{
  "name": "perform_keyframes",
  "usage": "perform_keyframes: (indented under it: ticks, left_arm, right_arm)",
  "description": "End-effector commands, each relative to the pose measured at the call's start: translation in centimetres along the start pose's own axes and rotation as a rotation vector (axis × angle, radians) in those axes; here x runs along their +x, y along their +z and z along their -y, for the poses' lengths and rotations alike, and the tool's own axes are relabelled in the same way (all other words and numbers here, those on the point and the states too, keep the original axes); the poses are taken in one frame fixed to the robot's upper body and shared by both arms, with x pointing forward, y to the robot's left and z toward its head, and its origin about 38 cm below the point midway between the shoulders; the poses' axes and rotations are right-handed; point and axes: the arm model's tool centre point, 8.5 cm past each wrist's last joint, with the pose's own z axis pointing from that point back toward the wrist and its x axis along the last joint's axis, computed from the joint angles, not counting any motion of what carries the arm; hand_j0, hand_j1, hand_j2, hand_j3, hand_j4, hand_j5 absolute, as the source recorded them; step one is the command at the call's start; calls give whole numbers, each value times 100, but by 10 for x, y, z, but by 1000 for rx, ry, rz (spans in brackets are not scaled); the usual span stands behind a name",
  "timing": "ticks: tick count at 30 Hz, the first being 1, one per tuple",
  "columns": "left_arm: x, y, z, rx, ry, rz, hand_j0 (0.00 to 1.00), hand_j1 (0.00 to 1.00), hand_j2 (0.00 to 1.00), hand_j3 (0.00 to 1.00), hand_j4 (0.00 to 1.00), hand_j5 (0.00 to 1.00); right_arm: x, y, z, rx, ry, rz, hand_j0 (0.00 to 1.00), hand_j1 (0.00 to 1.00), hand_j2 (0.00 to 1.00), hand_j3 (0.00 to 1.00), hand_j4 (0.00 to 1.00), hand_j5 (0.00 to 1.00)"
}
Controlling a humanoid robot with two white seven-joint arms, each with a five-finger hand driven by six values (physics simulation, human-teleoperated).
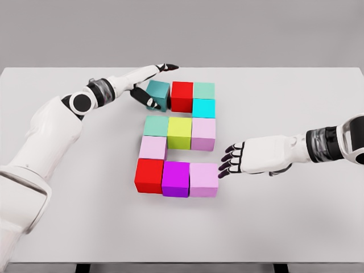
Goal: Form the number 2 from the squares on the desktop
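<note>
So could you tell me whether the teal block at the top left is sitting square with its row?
No, the teal block sits turned, askew to the red block beside it.

- We see a white tabletop (296, 227), matte, spanning nearly the full width of the view.
- We see a plain grey backdrop (227, 28) behind its far edge.
- We see dark leg stubs (83, 268) under the near edge.

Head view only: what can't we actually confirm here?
- Left hand on the teal cube: its fingers cover the cube's left side, so the grip is unclear.
- Right hand beside the pink cube: fingertip contact not resolvable.
- Table legs: cut off by the bottom edge.
</note>
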Motion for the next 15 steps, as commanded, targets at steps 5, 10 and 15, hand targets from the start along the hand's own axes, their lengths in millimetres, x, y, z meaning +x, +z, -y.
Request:
perform_keyframes:
  ticks: [5,10,15]
  left_arm:
    - [4,-4,-1,21,18,12,100,100,100,100,100,100]
    - [8,-8,0,42,22,20,100,100,100,100,100,100]
    - [9,-8,0,51,24,20,100,100,100,100,100,100]
  right_arm:
    - [-2,3,1,-1,-3,-8,100,100,100,100,100,100]
    - [-3,5,1,-3,-2,-14,100,100,100,100,100,100]
    - [-3,5,1,-3,-2,-14,100,100,100,100,100,100]
